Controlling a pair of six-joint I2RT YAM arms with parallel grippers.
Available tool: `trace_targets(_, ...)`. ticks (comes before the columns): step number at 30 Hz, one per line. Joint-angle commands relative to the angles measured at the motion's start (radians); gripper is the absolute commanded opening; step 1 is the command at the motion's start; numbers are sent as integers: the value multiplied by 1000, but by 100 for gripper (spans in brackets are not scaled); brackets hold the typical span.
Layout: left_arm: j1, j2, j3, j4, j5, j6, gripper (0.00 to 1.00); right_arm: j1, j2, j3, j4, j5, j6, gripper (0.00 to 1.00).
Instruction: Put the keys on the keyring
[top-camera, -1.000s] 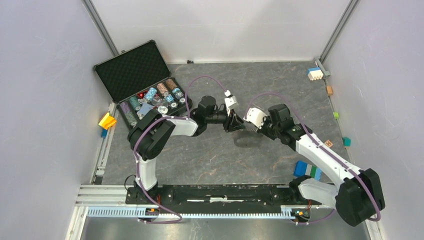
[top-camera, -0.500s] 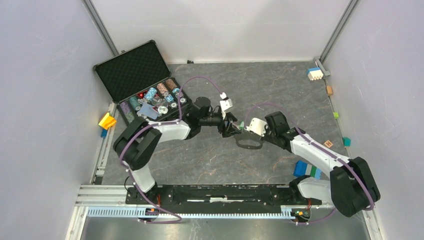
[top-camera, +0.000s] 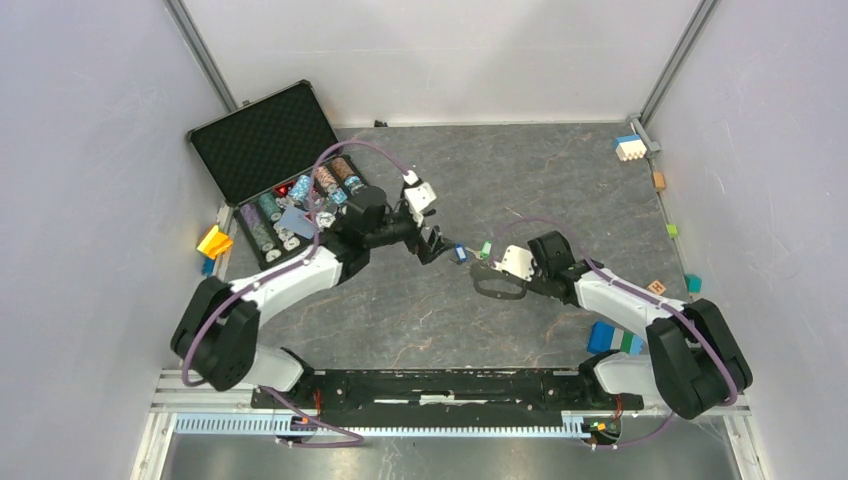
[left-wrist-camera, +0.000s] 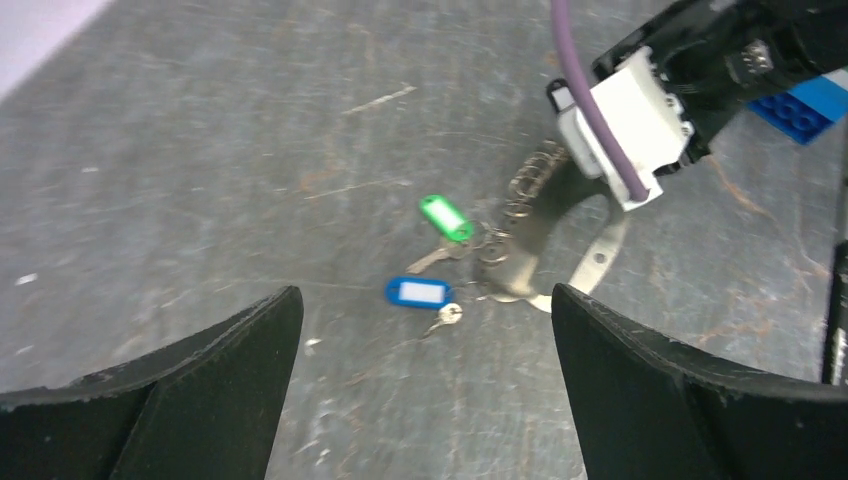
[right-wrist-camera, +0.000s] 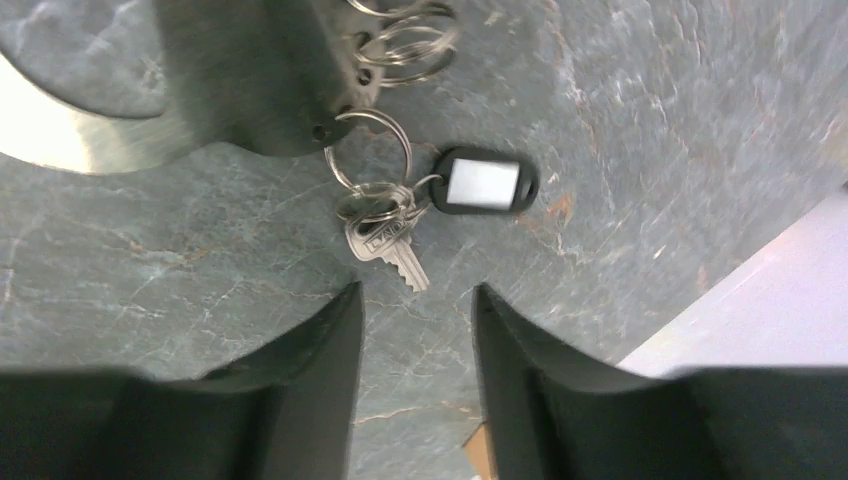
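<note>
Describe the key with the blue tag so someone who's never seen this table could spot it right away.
Start at the middle of the grey stone-look table, where the metal keyring lies. Two small tagged keys sit beside it, on the left arm's side. The blue-tagged key has an oblong blue tag with a white label window; its neighbour, the green-tagged key, is bright green.

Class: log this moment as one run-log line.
left gripper open, empty | right gripper open, empty, at keyring | black-tag key ringed to keyring | green-tag key by its rings, link unclear | blue-tag key loose
</note>
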Motion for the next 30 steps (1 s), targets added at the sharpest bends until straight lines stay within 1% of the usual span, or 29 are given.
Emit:
trace_targets(1, 38, -148, -1, -127, -170, 86, 100, -19, -38, 58, -13, -39, 20, 62)
trace_targets(2, 46, -174, -1, -148, -208, 95, 100, -22, -56, 79, -31, -67, 24, 72)
trace_targets(3, 57, -207, -6, -170, -248, 102, 100, -28, -78, 97, -47, -90, 29, 79)
trace_targets(6, 92, -301, -31, -199, -405, 93, 100, -51, -142, 161, -76, -154, 54, 97)
trace_targets(8, 125, -366, -51, -204, -487, 81, 100, -70, -176, 197, -71, -197, 89, 98)
trace_targets(11, 179, -444, -68, -236, -543, 68, 100, -99, -207, 236, -32, -252, 163, 98)
trace_targets(14, 237, -514, -95, -250, -558, 25, 100, -115, -233, 248, 25, -270, 251, 98)
trace_targets(16, 271, -570, -126, -229, -564, 0, 100, -118, -254, 247, 74, -300, 292, 98)
trace_targets(20, 321, -641, -173, -195, -579, -31, 100, -122, -298, 230, 157, -279, 356, 98)
trace_targets(23, 345, -681, -181, -213, -606, -54, 100, -122, -347, 182, 240, -213, 391, 98)
trace_targets(28, 357, -781, -185, -283, -604, -58, 100, -125, -504, 59, 408, -151, 471, 98)
trace_targets(30, 361, -815, -195, -293, -601, -63, 100, -125, -555, 19, 436, -150, 484, 98)
